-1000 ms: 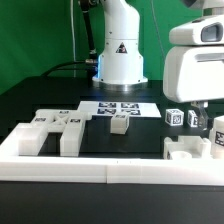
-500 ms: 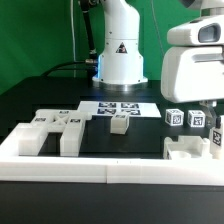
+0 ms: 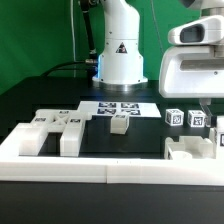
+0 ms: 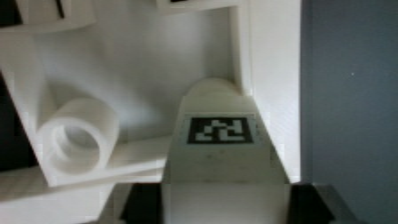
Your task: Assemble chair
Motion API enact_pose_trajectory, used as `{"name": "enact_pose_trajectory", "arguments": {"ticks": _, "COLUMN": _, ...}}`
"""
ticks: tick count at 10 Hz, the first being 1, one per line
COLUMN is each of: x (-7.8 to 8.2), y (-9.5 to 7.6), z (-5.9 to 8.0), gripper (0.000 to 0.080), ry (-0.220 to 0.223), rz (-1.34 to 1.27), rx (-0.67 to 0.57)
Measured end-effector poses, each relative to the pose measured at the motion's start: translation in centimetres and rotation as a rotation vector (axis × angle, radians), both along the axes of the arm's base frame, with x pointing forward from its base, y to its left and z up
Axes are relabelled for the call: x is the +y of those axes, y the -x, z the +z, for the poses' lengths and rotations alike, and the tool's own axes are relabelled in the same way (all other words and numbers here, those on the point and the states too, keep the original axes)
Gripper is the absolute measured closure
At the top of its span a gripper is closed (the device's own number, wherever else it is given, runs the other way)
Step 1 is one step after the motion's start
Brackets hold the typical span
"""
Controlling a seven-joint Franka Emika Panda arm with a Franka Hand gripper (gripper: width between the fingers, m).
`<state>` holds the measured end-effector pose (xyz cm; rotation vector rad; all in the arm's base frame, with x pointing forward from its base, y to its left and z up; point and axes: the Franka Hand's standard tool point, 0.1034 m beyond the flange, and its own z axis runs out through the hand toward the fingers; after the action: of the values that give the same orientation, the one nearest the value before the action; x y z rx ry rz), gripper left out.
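In the wrist view my gripper (image 4: pixel 226 205) is shut on a long white chair piece (image 4: pixel 222 140) with a black-and-white tag, held between its dark pads (image 4: pixel 143 205). Beyond it lies a white chair block with a round socket (image 4: pixel 80 140). In the exterior view the gripper (image 3: pixel 213 122) hangs at the far right, above that white block (image 3: pixel 188 150). Two small tagged cubes (image 3: pixel 175 117) stand just behind. A large slotted white slab (image 3: pixel 55 128) lies at the left. A small white cube (image 3: pixel 120 123) sits mid-table.
The low white border wall (image 3: pixel 100 170) runs along the front and up the left side. The marker board (image 3: pixel 120 107) lies flat behind the small cube. The robot base (image 3: pixel 120 50) stands at the back centre.
My gripper has closed at the exterior view's right, with the white piece now held. The other parts have not moved.
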<state>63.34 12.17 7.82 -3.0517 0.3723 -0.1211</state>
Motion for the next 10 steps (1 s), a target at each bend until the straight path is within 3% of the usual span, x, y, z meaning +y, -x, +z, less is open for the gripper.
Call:
{"name": "enact_pose_trajectory", "arguments": {"ticks": 6, "x": 0.22, "y": -0.08, "z": -0.12, "gripper": 0.0509, "ry": -0.065, "rz": -0.607, "rx": 0.034}}
{"name": "enact_pose_trajectory", "arguments": {"ticks": 9, "x": 0.38, "y": -0.04, "z": -0.13, "gripper": 0.0509, "ry": -0.063, "rz": -0.605, "rx": 0.034}}
{"name": "enact_pose_trajectory", "arguments": {"ticks": 10, "x": 0.36, "y": -0.04, "z": -0.12, "gripper": 0.0304, "ry": -0.061, "rz": -0.574, "rx": 0.032}}
